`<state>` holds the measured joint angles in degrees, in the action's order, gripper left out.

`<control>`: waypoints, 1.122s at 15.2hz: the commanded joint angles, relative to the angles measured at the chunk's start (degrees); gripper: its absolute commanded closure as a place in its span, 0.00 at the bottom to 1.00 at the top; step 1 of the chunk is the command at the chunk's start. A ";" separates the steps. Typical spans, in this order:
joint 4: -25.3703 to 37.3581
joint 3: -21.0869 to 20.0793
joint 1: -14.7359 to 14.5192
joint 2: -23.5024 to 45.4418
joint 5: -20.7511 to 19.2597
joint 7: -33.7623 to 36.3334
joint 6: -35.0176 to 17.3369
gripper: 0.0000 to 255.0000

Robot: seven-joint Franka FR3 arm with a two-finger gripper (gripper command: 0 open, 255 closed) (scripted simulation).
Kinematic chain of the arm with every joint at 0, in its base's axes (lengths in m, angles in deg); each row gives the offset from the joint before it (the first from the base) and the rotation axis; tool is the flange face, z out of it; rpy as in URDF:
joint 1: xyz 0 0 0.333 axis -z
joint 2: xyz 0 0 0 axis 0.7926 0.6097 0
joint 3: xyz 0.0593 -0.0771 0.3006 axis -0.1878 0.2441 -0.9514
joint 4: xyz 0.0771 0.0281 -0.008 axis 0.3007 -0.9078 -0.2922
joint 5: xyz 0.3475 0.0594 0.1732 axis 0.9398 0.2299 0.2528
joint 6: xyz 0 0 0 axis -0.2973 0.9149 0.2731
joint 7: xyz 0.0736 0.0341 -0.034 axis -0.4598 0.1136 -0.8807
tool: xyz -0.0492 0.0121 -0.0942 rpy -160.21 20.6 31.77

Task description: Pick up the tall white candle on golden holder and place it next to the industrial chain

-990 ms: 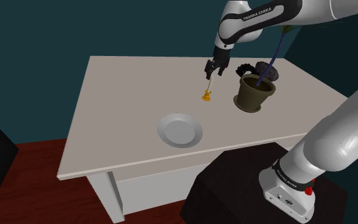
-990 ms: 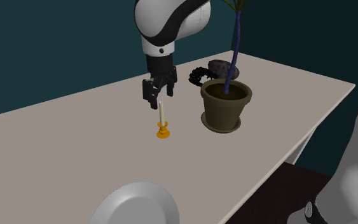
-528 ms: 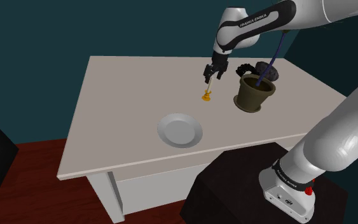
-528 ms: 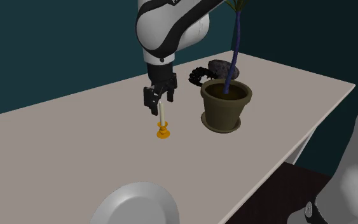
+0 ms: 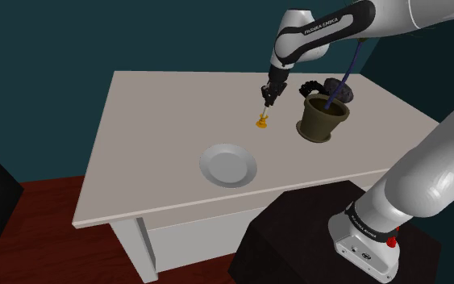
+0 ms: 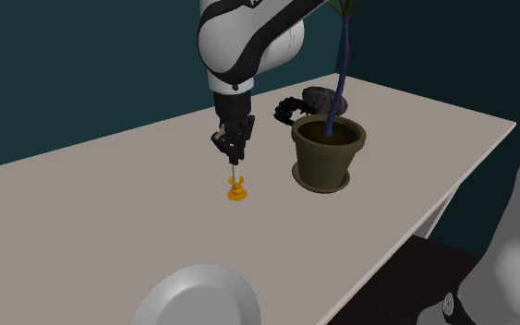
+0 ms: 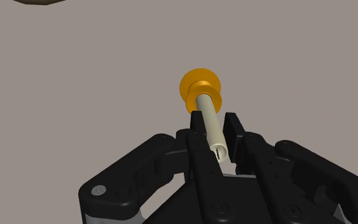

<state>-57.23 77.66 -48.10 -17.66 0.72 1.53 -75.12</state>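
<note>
Fingers closed on the top of the upright candle, which stands on the table

The fingers (image 7: 233,135) come straight down and clasp the upper end of the white candle (image 7: 208,114) between them. Its long axis is vertical, in line with the hand, and its golden holder (image 6: 236,193) looks to be resting on the table (image 6: 82,231). The arm reaches across from its stand with the wrist bent down over the candle. The black chain (image 6: 290,109) lies at the far side of the potted plant (image 6: 327,152), toward the second exterior view's upper right of the candle. As I judge it, the coming move is a straight lift, then a carry past the pot's rim to that side.
</note>
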 commanded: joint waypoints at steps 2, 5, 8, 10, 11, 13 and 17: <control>-0.01 0.00 0.00 0.01 0.00 0.00 0.01 1.00; -0.01 0.01 0.00 0.01 0.00 -0.01 0.01 1.00; 0.74 -0.01 -0.01 -0.75 -0.09 0.06 1.50 1.00; 1.56 -0.02 -0.02 -1.44 -0.17 0.11 3.01 1.00; 1.98 -0.02 -0.02 -1.78 -0.20 0.13 3.77 1.00; 2.87 -0.04 -0.03 -2.41 -0.27 0.18 5.28 1.00; 4.78 -0.07 -0.04 -3.53 -0.38 0.25 8.31 1.00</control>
<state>-52.88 77.57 -48.17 -20.95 0.37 1.81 -67.50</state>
